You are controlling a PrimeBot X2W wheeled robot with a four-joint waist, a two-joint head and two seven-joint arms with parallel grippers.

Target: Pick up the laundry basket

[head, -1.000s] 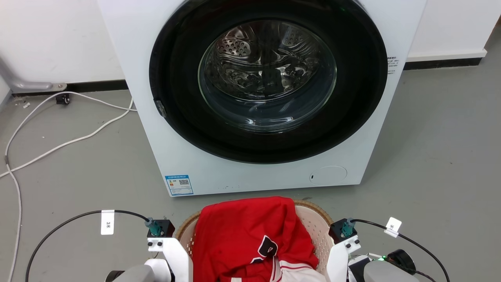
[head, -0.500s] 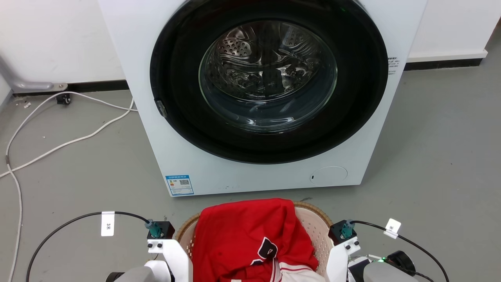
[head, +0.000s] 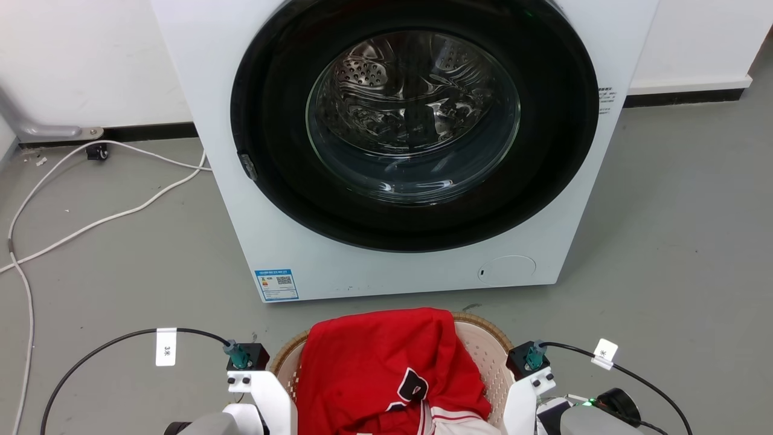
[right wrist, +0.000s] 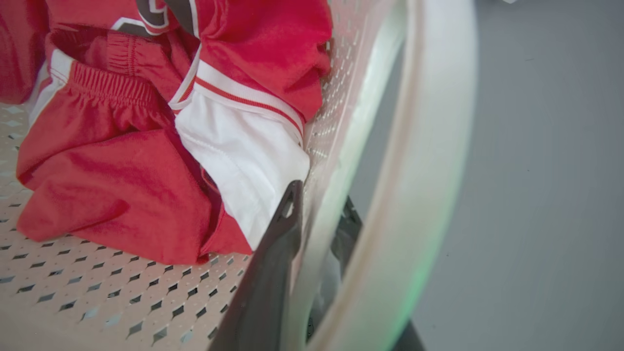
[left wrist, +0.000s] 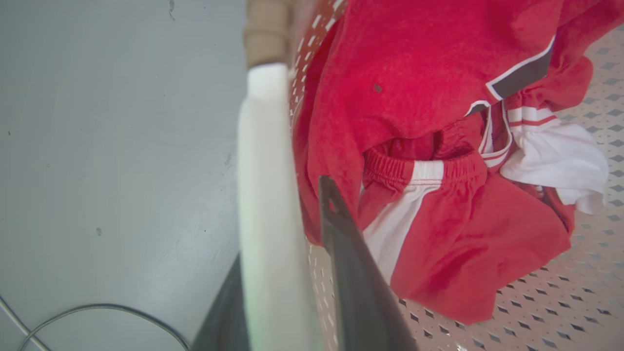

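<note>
Right now the oval, pale pink-beige perforated plastic laundry basket (head: 486,349) with its brown woven-look rim sits at the bottom middle of your head view, between the two wrists and just in front of the big white front-loading washer (head: 272,241). Whether it is off the grey floor (head: 664,254), I cannot tell.

Your left gripper (left wrist: 282,219) is closed to a narrow gap on the white left handle (left wrist: 265,146), with one dark finger inside the basket and the other outside it. Your right gripper (right wrist: 319,200) is likewise drawn in tight, pinching the basket's side wall, with its outer finger tucked inside the loop of the white right handle (right wrist: 424,170).

Watch for these as you raise it:
- If one arm rises faster, the basket will tilt, and the crumpled red and white sports clothing (head: 374,362), already draped over the far rim, may slide out.
- Both holds are on thin, smooth plastic, so a jerk could let it slip through the fingers.
- If you swing forward, the far rim may knock the washer.
</note>
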